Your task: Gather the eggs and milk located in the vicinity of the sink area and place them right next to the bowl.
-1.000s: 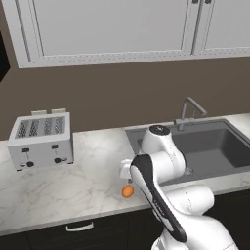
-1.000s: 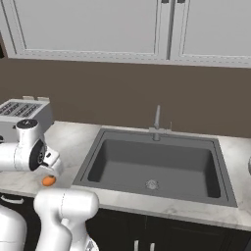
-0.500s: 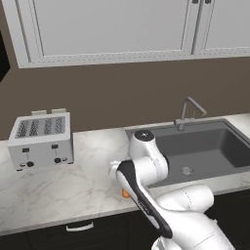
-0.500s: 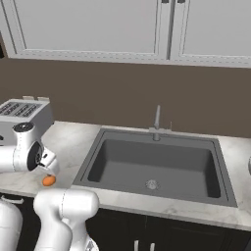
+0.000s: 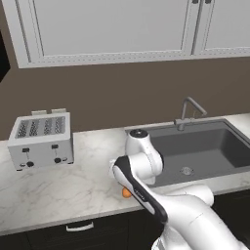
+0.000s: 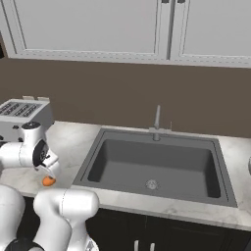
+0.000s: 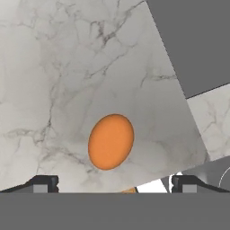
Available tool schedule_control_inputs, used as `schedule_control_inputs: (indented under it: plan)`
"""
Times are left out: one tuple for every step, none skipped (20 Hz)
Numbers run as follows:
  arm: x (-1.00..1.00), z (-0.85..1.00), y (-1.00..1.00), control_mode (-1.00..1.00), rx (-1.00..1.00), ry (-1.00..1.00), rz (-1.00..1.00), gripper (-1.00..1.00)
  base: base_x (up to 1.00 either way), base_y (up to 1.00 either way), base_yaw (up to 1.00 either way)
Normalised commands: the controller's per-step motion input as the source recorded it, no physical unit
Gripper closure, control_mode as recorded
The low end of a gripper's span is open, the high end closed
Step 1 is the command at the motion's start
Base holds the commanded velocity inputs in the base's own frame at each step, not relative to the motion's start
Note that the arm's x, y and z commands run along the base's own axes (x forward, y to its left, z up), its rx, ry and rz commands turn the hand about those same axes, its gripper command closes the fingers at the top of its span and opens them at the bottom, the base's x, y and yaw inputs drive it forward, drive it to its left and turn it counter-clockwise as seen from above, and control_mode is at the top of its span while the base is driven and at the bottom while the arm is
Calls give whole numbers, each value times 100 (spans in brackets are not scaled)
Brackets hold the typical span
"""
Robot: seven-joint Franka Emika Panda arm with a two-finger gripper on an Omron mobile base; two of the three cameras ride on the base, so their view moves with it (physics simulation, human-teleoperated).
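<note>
One orange-brown egg (image 7: 111, 141) lies on the marble counter just left of the sink area (image 6: 152, 164). My gripper (image 7: 114, 184) hangs straight above it, open, with the egg between and ahead of the two fingertips (image 7: 42, 183) and not touched. From the right base view the hand (image 6: 49, 166) hovers close over the egg (image 6: 48, 181). In the left base view my own forearm covers the hand, and the egg (image 5: 126, 193) peeks out beside it. The milk is out of view. A pale sliver (image 6: 249, 166) at the counter's far right is too small to name.
A silver toaster (image 5: 41, 139) stands at the back left of the counter. The curved faucet (image 5: 188, 112) rises behind the dark basin (image 5: 205, 146). The counter's front edge runs just in front of the egg. Wall cabinets hang high above.
The arm has swung a little to the left and down over the egg, so the forearm now covers more of it in the left base view. The egg has stayed put.
</note>
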Motion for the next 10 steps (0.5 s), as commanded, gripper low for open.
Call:
schedule_control_inputs:
  plan:
    - [0, -51, 0, -100, 0, 12, -7, -100, 0, 0, 0]
    - [0, -51, 0, -100, 0, 13, -6, -100, 0, 0, 0]
    - [0, -49, 0, -100, 0, 9, -6, -100, 0, 0, 0]
    - [0, -40, 0, -100, 0, 7, -6, -100, 0, 0, 0]
    - [1, -30, 0, -100, 0, 3, -6, -100, 0, 0, 0]
    - [6, -20, 0, -100, 0, 0, -5, -100, 0, 0, 0]
    - [10, -10, 0, -100, 0, 0, -3, -100, 0, 0, 0]
    - [16, -6, 0, -100, 0, 0, -3, -100, 0, 0, 0]
    - [15, 0, 0, -100, 0, 0, -2, -100, 0, 0, 0]
    - [16, 0, 0, -100, 0, 0, -1, -100, 0, 0, 0]
